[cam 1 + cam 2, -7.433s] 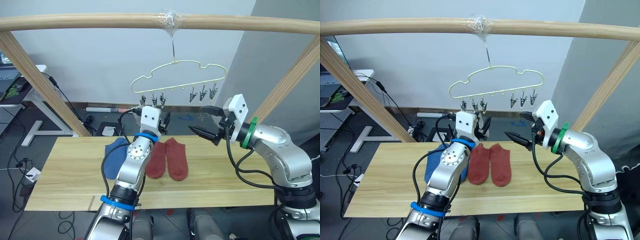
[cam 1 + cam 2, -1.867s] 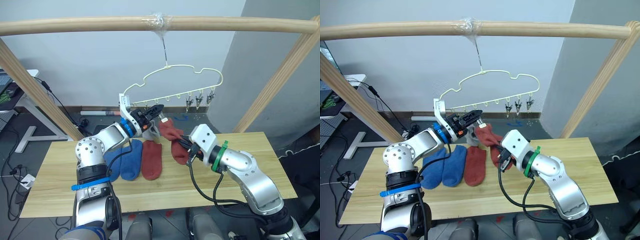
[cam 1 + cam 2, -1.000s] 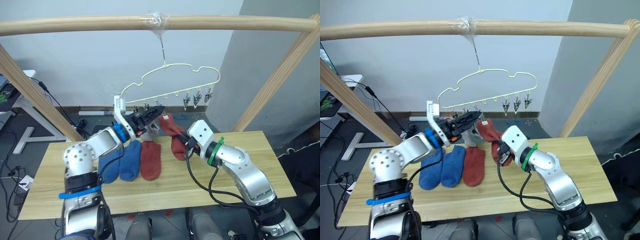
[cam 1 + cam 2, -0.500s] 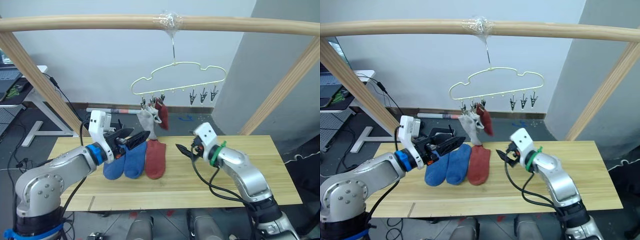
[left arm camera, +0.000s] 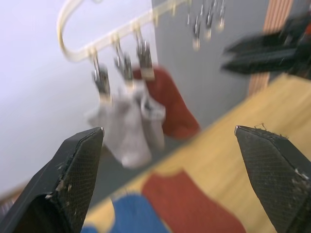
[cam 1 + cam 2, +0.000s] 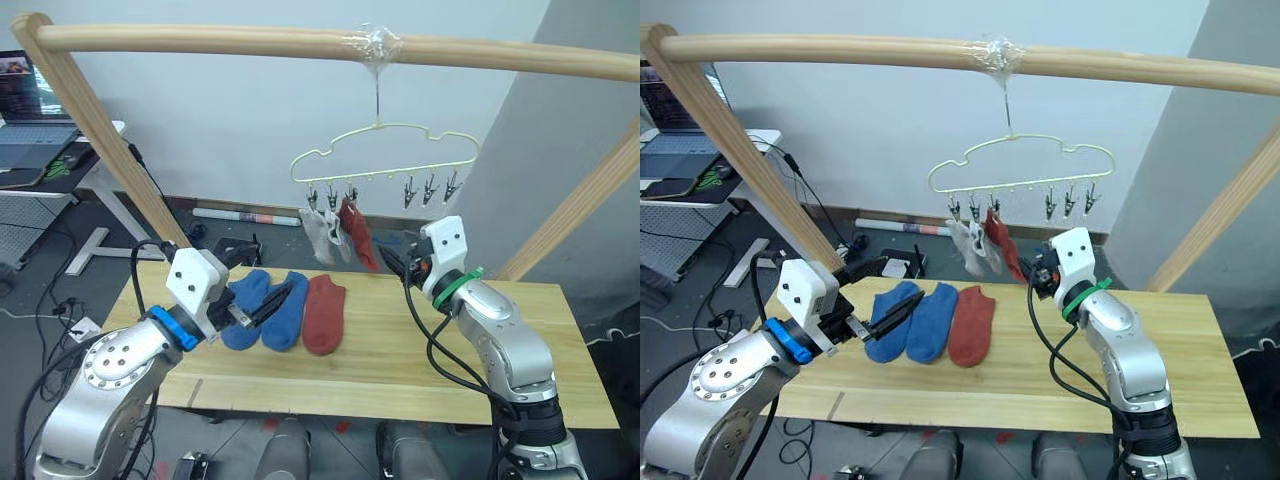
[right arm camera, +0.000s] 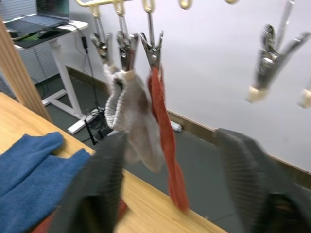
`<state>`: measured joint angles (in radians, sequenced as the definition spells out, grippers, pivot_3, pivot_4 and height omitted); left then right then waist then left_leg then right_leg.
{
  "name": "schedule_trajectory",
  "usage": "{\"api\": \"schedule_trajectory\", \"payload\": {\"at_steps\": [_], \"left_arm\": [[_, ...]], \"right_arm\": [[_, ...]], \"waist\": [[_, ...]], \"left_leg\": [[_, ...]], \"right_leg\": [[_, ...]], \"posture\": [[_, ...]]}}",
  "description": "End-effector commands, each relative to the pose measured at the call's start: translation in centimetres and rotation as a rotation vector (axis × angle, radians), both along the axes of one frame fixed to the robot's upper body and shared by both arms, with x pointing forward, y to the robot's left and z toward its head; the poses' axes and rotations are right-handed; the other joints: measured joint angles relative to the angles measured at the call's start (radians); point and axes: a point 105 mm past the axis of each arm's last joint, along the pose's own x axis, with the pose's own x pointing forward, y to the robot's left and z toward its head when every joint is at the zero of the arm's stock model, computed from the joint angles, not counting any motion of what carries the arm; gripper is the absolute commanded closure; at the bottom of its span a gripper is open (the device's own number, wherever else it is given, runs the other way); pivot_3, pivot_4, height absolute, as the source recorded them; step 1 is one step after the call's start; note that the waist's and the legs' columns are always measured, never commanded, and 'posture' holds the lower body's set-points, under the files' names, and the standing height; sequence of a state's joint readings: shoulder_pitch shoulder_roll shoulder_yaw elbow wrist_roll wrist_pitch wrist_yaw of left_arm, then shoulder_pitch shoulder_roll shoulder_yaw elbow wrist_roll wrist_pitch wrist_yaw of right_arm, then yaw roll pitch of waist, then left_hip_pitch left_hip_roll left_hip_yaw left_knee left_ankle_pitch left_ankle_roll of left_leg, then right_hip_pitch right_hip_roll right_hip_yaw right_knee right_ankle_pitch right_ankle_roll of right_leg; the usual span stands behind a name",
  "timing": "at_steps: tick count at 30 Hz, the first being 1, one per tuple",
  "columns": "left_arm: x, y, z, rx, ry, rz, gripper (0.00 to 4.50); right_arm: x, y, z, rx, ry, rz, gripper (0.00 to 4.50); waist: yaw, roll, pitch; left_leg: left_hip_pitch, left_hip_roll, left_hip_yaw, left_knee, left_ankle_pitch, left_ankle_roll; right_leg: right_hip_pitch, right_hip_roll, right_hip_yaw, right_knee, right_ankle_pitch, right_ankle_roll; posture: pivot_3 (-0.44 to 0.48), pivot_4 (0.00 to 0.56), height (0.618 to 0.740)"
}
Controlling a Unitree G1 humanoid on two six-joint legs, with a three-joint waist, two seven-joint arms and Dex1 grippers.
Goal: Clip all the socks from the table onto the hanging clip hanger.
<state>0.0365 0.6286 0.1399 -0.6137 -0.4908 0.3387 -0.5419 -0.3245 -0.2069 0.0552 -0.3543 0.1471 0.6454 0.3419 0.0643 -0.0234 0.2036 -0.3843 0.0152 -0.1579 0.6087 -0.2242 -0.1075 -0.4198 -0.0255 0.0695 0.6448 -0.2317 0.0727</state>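
Three socks now hang from the clip hanger (image 6: 385, 160): two grey socks (image 6: 322, 236) and a red sock (image 6: 356, 232), side by side on the left-hand clips. Earlier the right gripper (image 6: 398, 262) held that red sock up at the clips; now we see it hanging free, so that clipping looks done. The right gripper has let go, its fingers apart and holding nothing, just beside the hanging sock. Three remain on the table (image 6: 470, 350): two blue socks (image 6: 268, 306) and another red sock (image 6: 323, 313), touching in a row. Our left gripper (image 6: 262, 304) has moved away from the hanger and hovers spread wide over the blue pair, probably next.
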Motion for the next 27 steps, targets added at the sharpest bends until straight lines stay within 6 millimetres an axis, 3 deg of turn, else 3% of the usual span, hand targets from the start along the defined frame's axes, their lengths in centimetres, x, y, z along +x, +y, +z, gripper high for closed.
{"api": "schedule_trajectory", "payload": {"at_steps": [1,7,13,21,27], "left_arm": [[0.0,-1.3,1.6,-0.009,-0.092,-0.057,0.0],[1.7,-0.6,0.7,-0.051,-0.058,0.014,0.0],[1.8,-1.7,1.4,-0.033,-0.088,-0.058,0.0],[1.8,-1.8,1.9,-0.028,-0.099,-0.066,0.0],[1.5,-1.9,1.9,-0.046,-0.095,-0.056,0.0]], "right_arm": [[1.1,-1.2,2.7,0.02,-0.089,-0.087,1.97],[2.4,-1.4,3.8,0.07,-0.123,-0.175,1.97],[3.9,-0.3,3.9,0.115,-0.129,-0.206,1.97],[5.7,0.9,2.7,0.145,-0.1,-0.205,1.97],[7.8,1.9,3.1,0.188,-0.097,-0.204,1.97]], "waist": [[0.0,0.0,0.0],[-0.015,0.0,-0.005],[-0.034,0.0,-0.005],[-0.044,0.0,-0.006],[-0.045,0.001,-0.006]], "left_leg": [[0.0,0.0,0.0,0.0,0.0,0.0],[0.001,0.0,0.0,0.0,0.0,0.0],[0.0,0.0,0.0,0.0,0.0,0.001],[0.001,0.0,0.0,0.0,0.001,0.001],[0.002,0.0,0.0,0.0,0.001,0.001]], "right_leg": [[0.0,0.0,0.0,0.0,0.0,0.0],[0.0,0.001,0.0,0.001,0.0,0.0],[0.0,0.001,0.0,0.001,0.0,0.0],[0.0,0.001,0.0,0.002,0.004,0.003],[0.0,0.001,0.0,0.002,0.007,-0.001]], "posture": [[0.226,0.115,0.74],[0.18,0.117,0.74],[0.163,0.115,0.74],[0.172,0.114,0.74],[0.194,0.116,0.74]]}}
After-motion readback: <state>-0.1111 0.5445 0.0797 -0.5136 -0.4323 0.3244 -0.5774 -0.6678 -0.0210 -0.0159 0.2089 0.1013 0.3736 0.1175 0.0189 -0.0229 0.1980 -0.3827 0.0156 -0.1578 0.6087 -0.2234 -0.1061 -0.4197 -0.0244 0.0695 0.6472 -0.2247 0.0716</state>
